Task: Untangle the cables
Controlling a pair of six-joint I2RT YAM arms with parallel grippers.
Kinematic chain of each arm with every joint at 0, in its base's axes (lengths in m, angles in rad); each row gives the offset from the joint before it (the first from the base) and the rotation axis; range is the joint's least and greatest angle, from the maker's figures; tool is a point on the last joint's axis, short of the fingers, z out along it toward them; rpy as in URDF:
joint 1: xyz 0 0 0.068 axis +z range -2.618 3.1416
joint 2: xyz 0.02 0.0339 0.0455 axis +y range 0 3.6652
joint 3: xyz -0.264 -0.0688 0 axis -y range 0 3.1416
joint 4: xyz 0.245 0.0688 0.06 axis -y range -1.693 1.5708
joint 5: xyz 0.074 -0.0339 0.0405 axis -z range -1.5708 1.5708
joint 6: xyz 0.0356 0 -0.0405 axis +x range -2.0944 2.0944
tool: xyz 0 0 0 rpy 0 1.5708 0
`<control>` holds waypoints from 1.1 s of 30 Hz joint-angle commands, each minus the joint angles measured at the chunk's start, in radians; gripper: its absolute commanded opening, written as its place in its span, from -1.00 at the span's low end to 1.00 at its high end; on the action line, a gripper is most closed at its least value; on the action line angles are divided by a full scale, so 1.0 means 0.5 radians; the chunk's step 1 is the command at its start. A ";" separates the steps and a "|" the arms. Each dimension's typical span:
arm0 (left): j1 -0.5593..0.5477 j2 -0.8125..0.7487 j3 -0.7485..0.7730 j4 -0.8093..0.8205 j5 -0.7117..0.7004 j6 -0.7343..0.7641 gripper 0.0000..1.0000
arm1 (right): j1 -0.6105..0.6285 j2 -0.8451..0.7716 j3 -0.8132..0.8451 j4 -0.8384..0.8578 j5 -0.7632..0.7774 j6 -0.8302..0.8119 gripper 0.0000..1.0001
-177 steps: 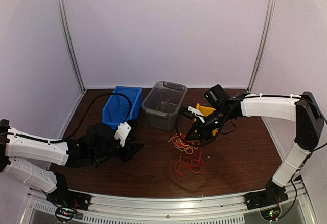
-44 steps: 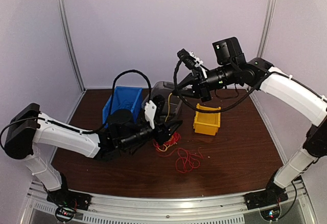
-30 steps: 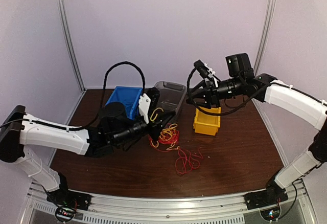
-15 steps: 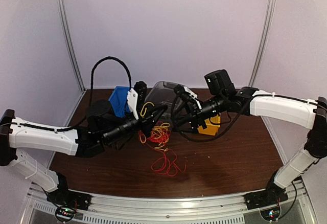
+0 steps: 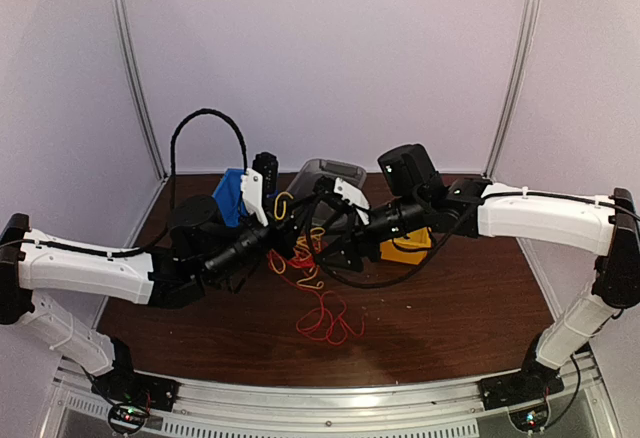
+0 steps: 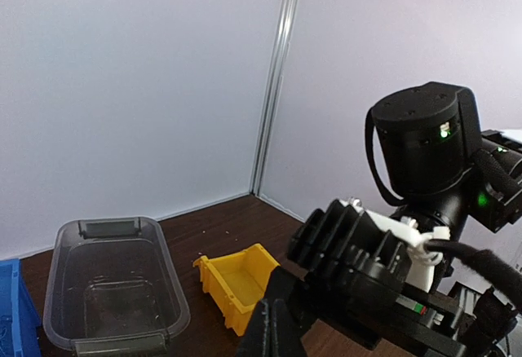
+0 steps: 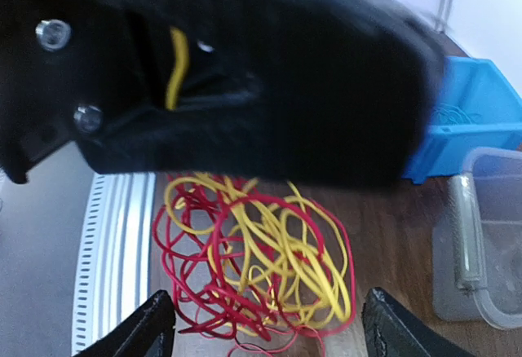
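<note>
The cables point(image 5: 318, 310) are a red and yellow tangle hanging from my left gripper point(image 5: 298, 228), which is shut on its upper strands; the lowest red loops reach the table. In the left wrist view the left gripper point(image 6: 274, 331) shows closed fingers and the cables are hidden. My right gripper point(image 5: 330, 245) is right next to the tangle, open. In the right wrist view the cables point(image 7: 257, 259) hang between the widely spread fingertips of the right gripper point(image 7: 269, 318), under the left gripper's black body point(image 7: 245, 72), with a yellow strand running into it.
A yellow bin point(image 5: 412, 245) sits behind the right arm, a clear grey bin point(image 5: 332, 172) at the back middle and a blue bin point(image 5: 230, 194) to its left. The left arm's thick black cable point(image 5: 205, 123) loops high above the blue bin.
My left gripper has lifted the tangle off the table, red loops now trailing below. The right arm has swung down and left to the tangle and opened its jaws wide.
</note>
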 commanded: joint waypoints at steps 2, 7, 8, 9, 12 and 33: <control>0.006 0.004 -0.009 0.112 -0.346 -0.122 -1.00 | -0.005 -0.052 0.177 -0.152 0.404 -0.036 0.59; 0.006 0.033 0.004 0.124 -0.375 -0.188 -1.00 | -0.001 -0.129 0.291 -0.364 0.371 -0.151 0.46; 0.006 0.040 0.008 0.132 -0.367 -0.200 -1.00 | 0.000 -0.126 0.285 -0.356 0.347 -0.142 0.44; 0.007 0.045 0.007 0.143 -0.358 -0.206 -1.00 | 0.001 -0.114 0.273 -0.334 0.320 -0.120 0.42; 0.007 0.049 0.010 0.175 -0.335 -0.210 -1.00 | 0.006 -0.015 0.269 -0.276 0.218 -0.069 0.36; 0.006 -0.109 -0.116 0.212 -0.433 -0.218 -1.00 | -0.023 -0.037 0.015 -0.045 0.094 -0.054 -1.00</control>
